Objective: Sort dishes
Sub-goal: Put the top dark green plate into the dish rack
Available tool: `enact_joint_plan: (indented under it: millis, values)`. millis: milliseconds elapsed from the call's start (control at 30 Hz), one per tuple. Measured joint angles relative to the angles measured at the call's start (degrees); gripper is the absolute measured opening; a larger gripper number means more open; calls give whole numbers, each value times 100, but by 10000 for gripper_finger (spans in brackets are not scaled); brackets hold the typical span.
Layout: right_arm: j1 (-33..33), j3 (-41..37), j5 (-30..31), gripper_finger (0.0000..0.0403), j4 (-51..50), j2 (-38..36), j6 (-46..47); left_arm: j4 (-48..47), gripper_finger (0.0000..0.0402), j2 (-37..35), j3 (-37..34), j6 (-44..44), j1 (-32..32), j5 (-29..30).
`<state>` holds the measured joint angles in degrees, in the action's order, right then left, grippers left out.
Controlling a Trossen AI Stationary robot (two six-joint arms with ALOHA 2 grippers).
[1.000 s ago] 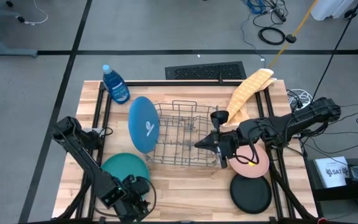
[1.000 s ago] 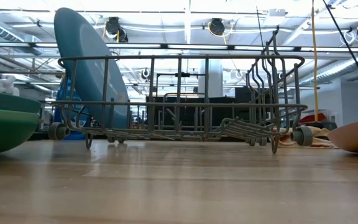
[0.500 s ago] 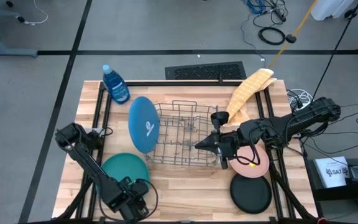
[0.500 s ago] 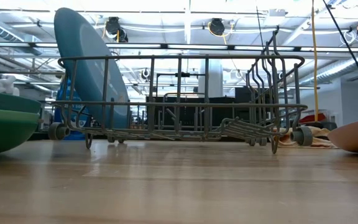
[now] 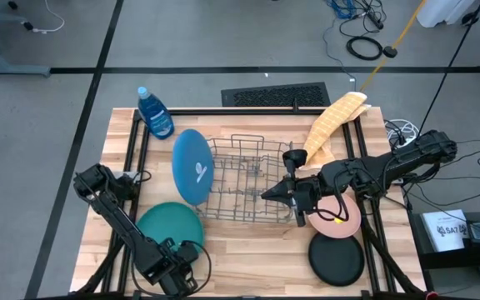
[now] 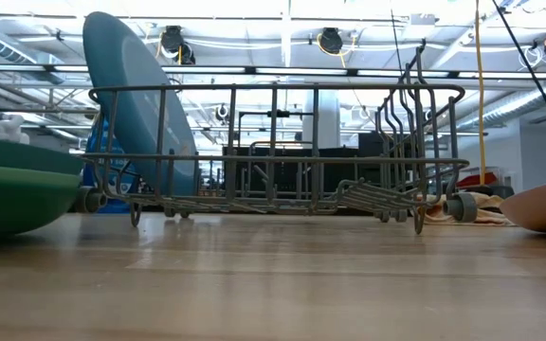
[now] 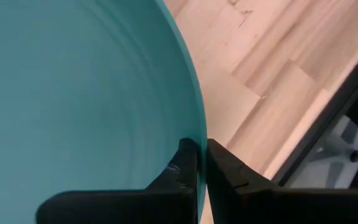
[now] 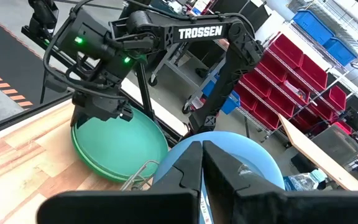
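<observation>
The teal plate (image 5: 170, 223), lower left, is pinched at its rim by the left gripper (image 7: 196, 163), likely ready for lifting toward the wire rack (image 5: 248, 179), while the right gripper (image 8: 201, 163) waits clenched on nothing at the rack's right end.

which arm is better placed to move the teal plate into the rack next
Left. The left gripper is clamped on the teal plate rim; the right gripper sits by the rack, away from it.

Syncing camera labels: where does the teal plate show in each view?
High view: teal plate, front-left, by the left gripper.
Low view: far left edge, stacked on a green one.
Left wrist view: fills the picture, rim between the fingers.
Right wrist view.
Shared landmark: blue plate.
</observation>
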<state>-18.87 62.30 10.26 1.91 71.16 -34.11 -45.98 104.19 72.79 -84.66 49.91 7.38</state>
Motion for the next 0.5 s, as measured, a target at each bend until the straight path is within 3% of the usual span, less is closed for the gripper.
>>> enact_joint_plan:
  millis: [500]
  values:
    - [0, -1, 20, 9, -2, 0, 10, 28, 0, -1579, 0, 127, 252, 247]
